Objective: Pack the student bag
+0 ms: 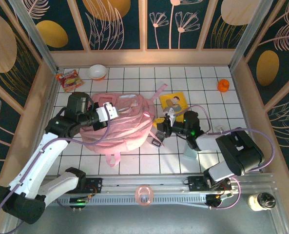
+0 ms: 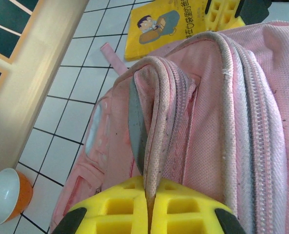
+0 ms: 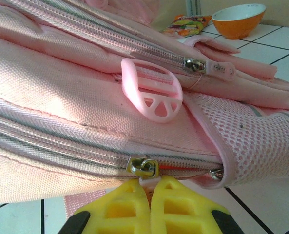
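White tiled floor [image 1: 210, 95], pale wooden frame [image 1: 144, 56], dark floral wall panels [image 1: 183, 24]

Matt woven cloth student bag [image 1: 127, 130]

The yellow book [image 2: 156, 29] has a line of dark Chinese writing on its cover. The letters 口袋里的 can be read, and the rest is cut off. It lies in the middle of the table [image 1: 202, 83], nearer the far edge. The snack packet [image 1: 68, 79] in the far left corner has print too small to read.
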Available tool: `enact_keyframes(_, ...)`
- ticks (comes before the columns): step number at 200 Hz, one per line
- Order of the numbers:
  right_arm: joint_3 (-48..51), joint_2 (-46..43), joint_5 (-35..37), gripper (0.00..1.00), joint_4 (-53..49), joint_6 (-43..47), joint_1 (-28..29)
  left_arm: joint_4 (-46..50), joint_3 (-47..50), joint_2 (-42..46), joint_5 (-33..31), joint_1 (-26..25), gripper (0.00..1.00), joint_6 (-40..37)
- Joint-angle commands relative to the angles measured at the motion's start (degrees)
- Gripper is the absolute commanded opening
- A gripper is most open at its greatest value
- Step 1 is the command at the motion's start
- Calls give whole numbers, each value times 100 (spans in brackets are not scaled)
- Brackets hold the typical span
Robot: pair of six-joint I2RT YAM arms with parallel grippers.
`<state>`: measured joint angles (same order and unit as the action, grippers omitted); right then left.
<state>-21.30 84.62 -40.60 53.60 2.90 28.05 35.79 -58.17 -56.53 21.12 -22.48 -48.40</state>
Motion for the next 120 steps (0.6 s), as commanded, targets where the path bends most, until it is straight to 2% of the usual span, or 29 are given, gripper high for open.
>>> enact_keyframes(1,-186,-241,-228,0,-262,-46,8,-956,93,116,-283,38,0,74)
enact_keyframes(41,-203,-894,-8,0,-1080,-67,297,-1497,495,19,-744,35,0,589)
enact_keyframes(88,-493,-1549,571,0,-2526,68,1174,-1825,640,-128,-1235,34,0,817)
enact_keyframes(102,-516,-1653,682,0,-2583,-106,1470,-1908,682,-139,-1224,37,0,879)
enact_keyframes(120,-533,-1681,773,0,-2498,-337,1803,-1918,726,-117,-856,33,0,859)
